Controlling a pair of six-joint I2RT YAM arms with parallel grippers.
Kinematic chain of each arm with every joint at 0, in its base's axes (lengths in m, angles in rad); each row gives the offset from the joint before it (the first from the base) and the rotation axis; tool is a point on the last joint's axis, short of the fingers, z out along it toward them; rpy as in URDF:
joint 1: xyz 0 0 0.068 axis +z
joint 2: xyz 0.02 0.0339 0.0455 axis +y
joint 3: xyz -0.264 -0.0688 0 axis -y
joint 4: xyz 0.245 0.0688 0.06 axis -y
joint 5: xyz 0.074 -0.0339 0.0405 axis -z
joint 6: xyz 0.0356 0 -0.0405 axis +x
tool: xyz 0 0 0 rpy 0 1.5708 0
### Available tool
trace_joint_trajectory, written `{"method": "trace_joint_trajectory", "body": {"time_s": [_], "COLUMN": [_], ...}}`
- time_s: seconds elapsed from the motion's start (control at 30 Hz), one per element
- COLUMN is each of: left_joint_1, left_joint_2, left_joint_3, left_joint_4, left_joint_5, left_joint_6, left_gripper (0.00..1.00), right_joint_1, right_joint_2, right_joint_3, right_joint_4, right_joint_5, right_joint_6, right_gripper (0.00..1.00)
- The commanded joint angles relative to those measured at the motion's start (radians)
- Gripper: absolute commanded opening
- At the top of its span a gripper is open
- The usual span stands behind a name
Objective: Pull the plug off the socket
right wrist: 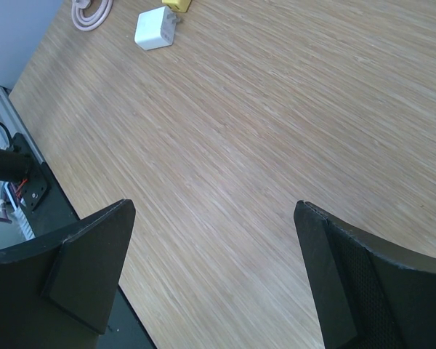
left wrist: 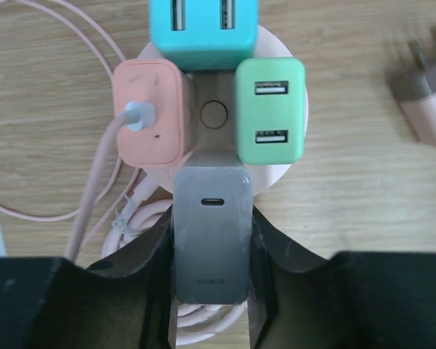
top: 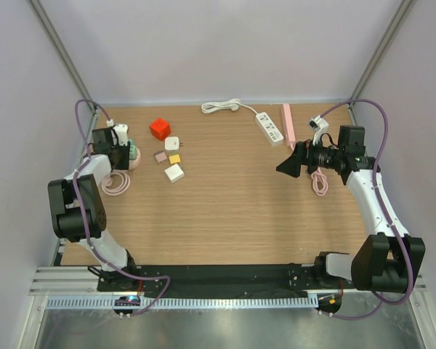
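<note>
Left hand [left wrist: 211, 240] clenched on the grey HONOR charger [left wrist: 212, 196] at the round socket hub [left wrist: 215, 115].
The charger sits plugged in at the hub's near edge, directly between the left hand's fingers [left wrist: 160, 240], which press on its two sides. A teal charger [left wrist: 202, 33], a green charger [left wrist: 269, 109] and a salmon charger [left wrist: 151, 113] with a pink cable [left wrist: 94, 189] fill the other places. The hub lies far left on the desk [left wrist: 363, 189]. The right hand [right wrist: 212, 218] hangs released above the desk, well apart.

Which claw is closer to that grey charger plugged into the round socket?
The left claw: it grips the grey charger; the right claw hangs open far across the table.
</note>
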Motion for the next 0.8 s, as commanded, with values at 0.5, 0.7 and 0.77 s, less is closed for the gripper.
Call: {"method": "trace_joint_trajectory", "body": {"time_s": [0.5,0.7,0.77], "left_joint_1": [0.001,-0.010,-0.022], "left_joint_2": [-0.352,-0.482,-0.531], "left_joint_3": [-0.025,-0.123,-0.143], "left_joint_4": [0.106,0.149,0.168], "left_joint_5": [0.148,0.329,0.377], "left_joint_6": [-0.507,-0.648,-0.691], "left_gripper": [0.00,0.00,0.00], "right_joint_1": [-0.003,-0.003,0.000], "right_joint_2": [-0.048,-0.077,-0.068], "right_joint_3": [-0.062,-0.161,-0.198], "right_joint_4": [0.160,0.402,0.482], "right_joint_5": [-0.058,-0.130,-0.171], "right_joint_6": [0.120,0.341,0.439], "right_gripper": [1.00,1.00,1.00]}}
